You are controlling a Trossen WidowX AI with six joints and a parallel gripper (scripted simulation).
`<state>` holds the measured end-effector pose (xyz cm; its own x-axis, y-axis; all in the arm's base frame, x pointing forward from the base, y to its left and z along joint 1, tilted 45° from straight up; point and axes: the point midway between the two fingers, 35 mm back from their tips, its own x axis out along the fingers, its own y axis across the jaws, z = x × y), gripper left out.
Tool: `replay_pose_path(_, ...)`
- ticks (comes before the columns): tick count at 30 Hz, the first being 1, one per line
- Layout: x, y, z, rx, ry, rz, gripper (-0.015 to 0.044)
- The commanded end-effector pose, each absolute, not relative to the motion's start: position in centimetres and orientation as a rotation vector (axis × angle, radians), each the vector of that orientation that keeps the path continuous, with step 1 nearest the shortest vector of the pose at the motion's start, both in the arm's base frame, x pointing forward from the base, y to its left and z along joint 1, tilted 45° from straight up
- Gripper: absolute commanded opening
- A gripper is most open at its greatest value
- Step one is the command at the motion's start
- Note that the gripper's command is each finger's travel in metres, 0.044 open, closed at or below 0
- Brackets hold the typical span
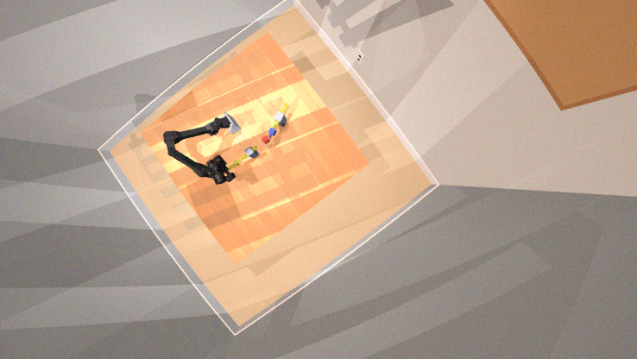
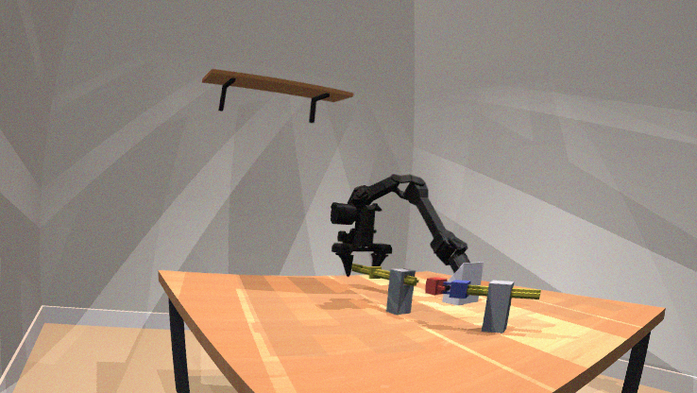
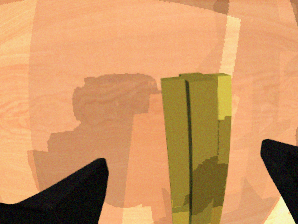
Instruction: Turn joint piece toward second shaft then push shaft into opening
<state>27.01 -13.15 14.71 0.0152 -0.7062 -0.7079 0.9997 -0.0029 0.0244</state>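
From my station I saw ribbed yellow shafts (image 1: 285, 107) (image 2: 527, 293) (image 3: 205, 130). The joint pieces showed red (image 1: 265, 139) (image 2: 433, 285) and blue (image 1: 272, 131) (image 2: 459, 289), the blocks (image 1: 251, 152) (image 2: 399, 293) grey.
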Motion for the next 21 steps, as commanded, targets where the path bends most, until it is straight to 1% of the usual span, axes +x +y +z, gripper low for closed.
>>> replay_pose_path(1, 26.96, -13.69, 14.17, 0.628, 0.596, -1.476, 0.0440)
replay_pose_path(5, 26.95, -13.99, 13.89, 0.628, 0.595, -1.476, 0.0440)
replay_pose_path(18, 26.95, -13.99, 13.89, 0.628, 0.595, -1.476, 0.0102)
replay_pose_path(21, 26.95, -13.99, 13.89, 0.628, 0.595, -1.476, 0.0102)
